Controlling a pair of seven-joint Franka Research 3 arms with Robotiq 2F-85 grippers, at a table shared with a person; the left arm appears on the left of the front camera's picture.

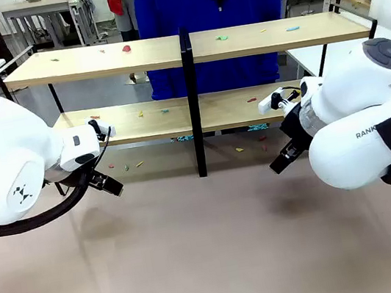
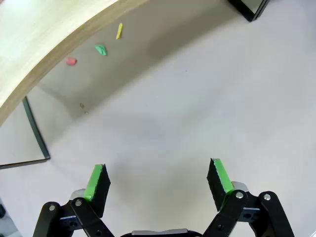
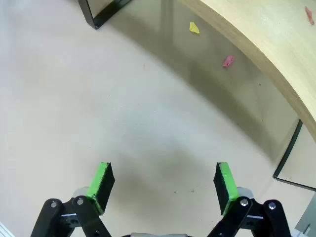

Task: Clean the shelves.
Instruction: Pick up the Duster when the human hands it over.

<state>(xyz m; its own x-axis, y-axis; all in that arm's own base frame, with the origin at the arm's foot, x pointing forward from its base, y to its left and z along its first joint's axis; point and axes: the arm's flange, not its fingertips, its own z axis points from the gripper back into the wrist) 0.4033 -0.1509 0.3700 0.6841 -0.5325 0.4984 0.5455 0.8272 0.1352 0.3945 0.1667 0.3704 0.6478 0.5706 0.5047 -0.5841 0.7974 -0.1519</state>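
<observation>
**Desk:** Where do the shelves (image 1: 129, 56) lie against the two arms?

**Photographer:** They span the upper half of the front view, long axis running left to right. There are two wood boards, split at centre by a black upright (image 1: 193, 102). Both arms sit low on the near side, so the rack lies ahead of each end effector and above it.

**Desk:** And the end effectors themselves?

**Photographer:** The left end effector (image 1: 111, 186) hangs at middle left and the right end effector (image 1: 280, 163) at middle right. Each is near the lower board (image 1: 205, 111), under its front edge in the frame and clear of it. Both are released, with green pads (image 2: 98, 180) spread wide over bare bench (image 1: 212, 248) and nothing between them.

**Desk:** What is there to clean?

**Photographer:** Small coloured scraps. A red scrap (image 1: 126, 49) lies on the top board (image 1: 253, 41) left of the upright and a green scrap (image 1: 222, 37) lies right of it. More dot the lower board. The left wrist view shows three on the bench beneath the board at upper left, and the right wrist view shows two at upper right.

**Desk:** Which arm is nearer?

**Photographer:** By the look of it, each is nearer its own half, the left arm for the span left of the upright and the right arm for the rest. Either would have to rise and reach forward, and the top board looks the longer reach.
</observation>
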